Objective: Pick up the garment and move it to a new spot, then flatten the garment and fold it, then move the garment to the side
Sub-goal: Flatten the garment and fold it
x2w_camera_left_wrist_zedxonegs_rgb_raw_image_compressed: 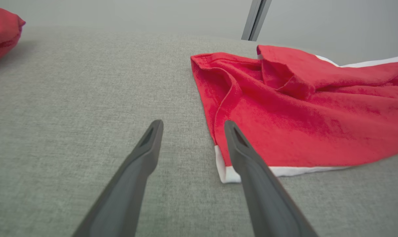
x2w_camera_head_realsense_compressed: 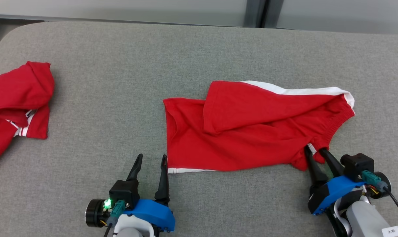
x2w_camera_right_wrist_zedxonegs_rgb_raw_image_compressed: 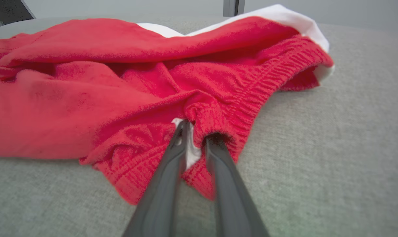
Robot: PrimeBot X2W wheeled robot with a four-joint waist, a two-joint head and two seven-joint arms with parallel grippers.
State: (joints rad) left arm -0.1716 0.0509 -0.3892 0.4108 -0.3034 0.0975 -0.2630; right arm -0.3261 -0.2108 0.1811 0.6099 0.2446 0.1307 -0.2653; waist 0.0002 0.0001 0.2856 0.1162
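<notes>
Hidden/cut off: the right gripper [x2w_camera_head_realsense_compressed: 314,150] has its fingertips buried in the bunched elastic waistband of the red knit shorts with white side trim [x2w_camera_head_realsense_compressed: 251,131]. In the right wrist view the right gripper [x2w_camera_right_wrist_zedxonegs_rgb_raw_image_compressed: 196,131] is about half open, a red fold with a white scrap between the fingers. The far leg of the shorts is flopped over the near leg and covers the cloth beneath it. A second crumpled red garment with white stripes [x2w_camera_head_realsense_compressed: 18,98] is cut by the left frame edge. A white label on the right forearm [x2w_camera_head_realsense_compressed: 394,230] is cut off and unreadable.

Shorts location: centre-right of the grey fabric-covered table [x2w_camera_head_realsense_compressed: 120,65], waistband to the right, leg hems to the left, wrinkled, not flat.

The left gripper [x2w_camera_head_realsense_compressed: 151,158] is spread wide and holds nothing, near edge, left of centre. Its right finger is just beside the near-left white hem corner. Can't tell if it touches.

Surface: woven grey, matte, rounded far-left corner. Behind it are pale wall panels [x2w_camera_head_realsense_compressed: 120,8] and a dark vertical post [x2w_camera_head_realsense_compressed: 256,13].

Open room: a wide bare strip lies between the two garments, more along the far side, and a narrow band to the right of the waistband. The second garment sits well apart from the shorts.
</notes>
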